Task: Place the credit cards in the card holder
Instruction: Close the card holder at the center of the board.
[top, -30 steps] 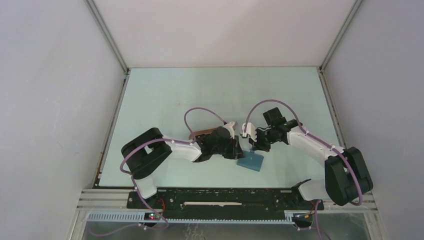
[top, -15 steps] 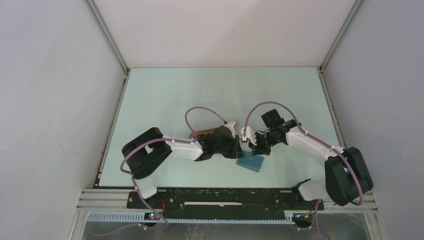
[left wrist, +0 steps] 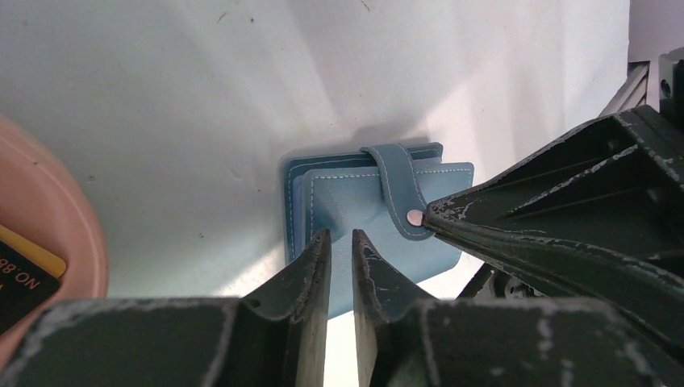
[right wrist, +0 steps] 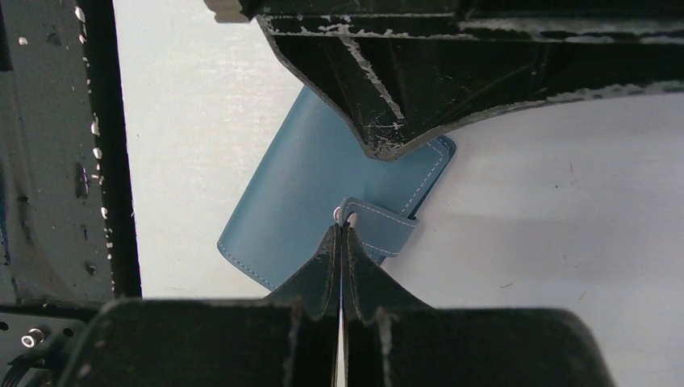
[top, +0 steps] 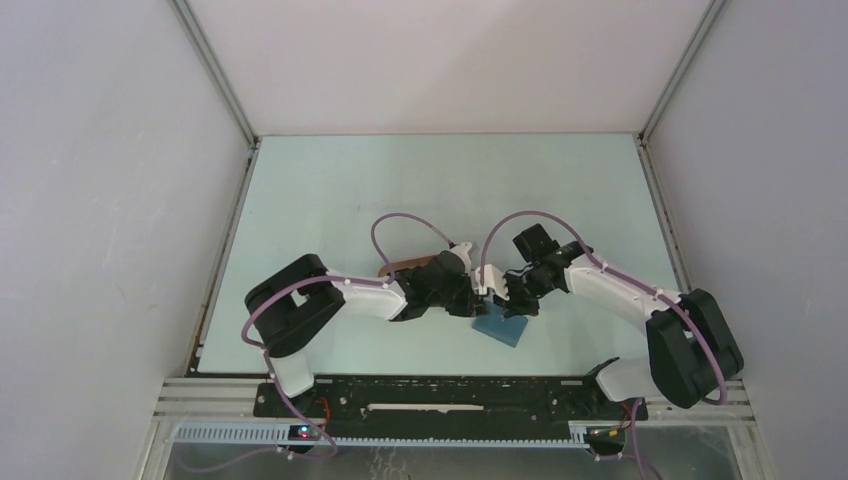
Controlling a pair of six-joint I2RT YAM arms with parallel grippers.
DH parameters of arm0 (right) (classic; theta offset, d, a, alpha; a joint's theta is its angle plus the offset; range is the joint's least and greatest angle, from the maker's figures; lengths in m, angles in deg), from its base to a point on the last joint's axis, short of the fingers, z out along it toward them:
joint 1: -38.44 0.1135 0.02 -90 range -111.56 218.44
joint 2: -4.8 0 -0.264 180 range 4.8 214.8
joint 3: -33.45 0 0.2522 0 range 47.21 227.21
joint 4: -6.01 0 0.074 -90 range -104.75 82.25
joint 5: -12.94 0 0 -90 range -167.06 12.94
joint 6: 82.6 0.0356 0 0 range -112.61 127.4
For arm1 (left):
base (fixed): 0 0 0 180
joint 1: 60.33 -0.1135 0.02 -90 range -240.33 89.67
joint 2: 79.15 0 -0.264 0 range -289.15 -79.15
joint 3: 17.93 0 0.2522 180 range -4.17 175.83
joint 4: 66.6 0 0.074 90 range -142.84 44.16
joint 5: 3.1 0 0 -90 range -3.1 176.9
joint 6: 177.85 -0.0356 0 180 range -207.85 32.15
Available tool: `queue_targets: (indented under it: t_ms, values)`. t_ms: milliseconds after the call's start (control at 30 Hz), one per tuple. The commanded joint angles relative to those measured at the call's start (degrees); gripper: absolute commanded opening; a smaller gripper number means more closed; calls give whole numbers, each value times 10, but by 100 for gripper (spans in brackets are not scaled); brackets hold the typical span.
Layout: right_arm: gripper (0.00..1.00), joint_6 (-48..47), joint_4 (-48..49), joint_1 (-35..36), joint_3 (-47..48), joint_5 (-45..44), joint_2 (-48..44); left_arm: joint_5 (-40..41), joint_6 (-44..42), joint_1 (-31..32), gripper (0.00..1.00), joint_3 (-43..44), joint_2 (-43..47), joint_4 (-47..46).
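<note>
The card holder (top: pixel 502 326) is a blue wallet lying closed on the table, its strap (left wrist: pixel 397 181) snapped over the front. In the left wrist view my left gripper (left wrist: pixel 340 235) hovers over the card holder's near half, jaws a narrow gap apart with nothing between them. My right gripper (right wrist: pixel 342 227) is shut, its tips touching the snap end of the strap (right wrist: pixel 379 224). One black credit card (left wrist: pixel 20 278) with an orange-yellow card under it lies in the pink tray (left wrist: pixel 77 242) at the left edge.
The two grippers meet tip to tip over the card holder (right wrist: pixel 290 189). The pink tray (top: pixel 398 266) is mostly hidden under my left arm. The enclosure walls and metal frame rails (top: pixel 215 270) border the pale green table.
My right gripper has moved toward the table's front edge, to the card holder's strap, close against the left gripper. The left jaws have narrowed. The card holder has stayed in place.
</note>
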Motion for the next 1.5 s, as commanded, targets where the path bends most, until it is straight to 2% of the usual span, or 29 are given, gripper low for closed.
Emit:
queue_targets:
  t_ms: [0,400,1467]
  values:
    - [0,-21,-20,15,5,-6,9,17,-4,2,20,20,-10,20]
    - [0,-21,-7,25,-3,-41,8,13,-3,2,20,18,-8,18]
    - [0,-63,-7,123,-42,-148,-4,10,0,2,20,14,-5,16]
